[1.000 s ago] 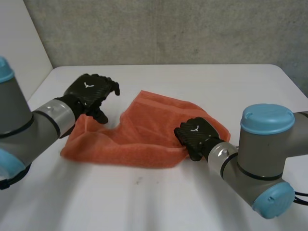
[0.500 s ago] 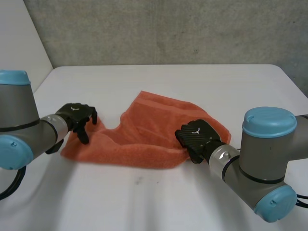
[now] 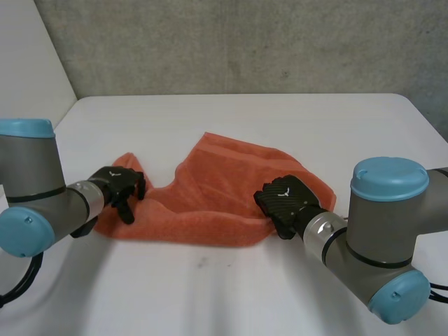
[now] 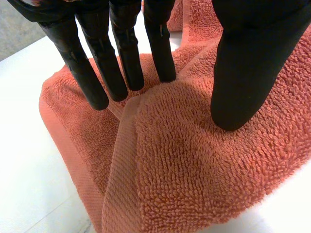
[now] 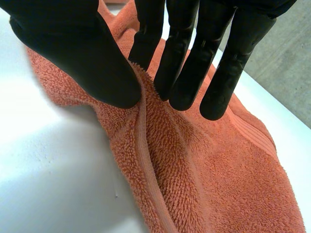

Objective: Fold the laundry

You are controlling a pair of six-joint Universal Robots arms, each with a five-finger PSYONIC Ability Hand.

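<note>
An orange terry towel [image 3: 217,189] lies rumpled and partly doubled over on the white table [image 3: 245,119], across the middle of the head view, with its broad end running toward the upper right and a narrower end reaching to the centre left, where a small flap turns up. The left hand [image 3: 119,185] sits on that centre-left end; in the left wrist view its fingers [image 4: 121,73] are straight and close side by side, their tips down on the pile just along a flat woven hem band, while the thumb [image 4: 243,82] presses its tip into the terry well apart from them, a low swell of cloth lying between. The right hand [image 3: 283,199] is at the towel's lower right edge; in the right wrist view a ridge of cloth with its hem stands up between the thumb and the nearest of the straight, slightly spread fingers, pinched there, and the rest of the towel spreads out under and beyond the fingertips. The left arm enters from the lower left of the head view, the right arm from the lower right, and a grey wall [image 3: 245,42] runs along the top
</note>
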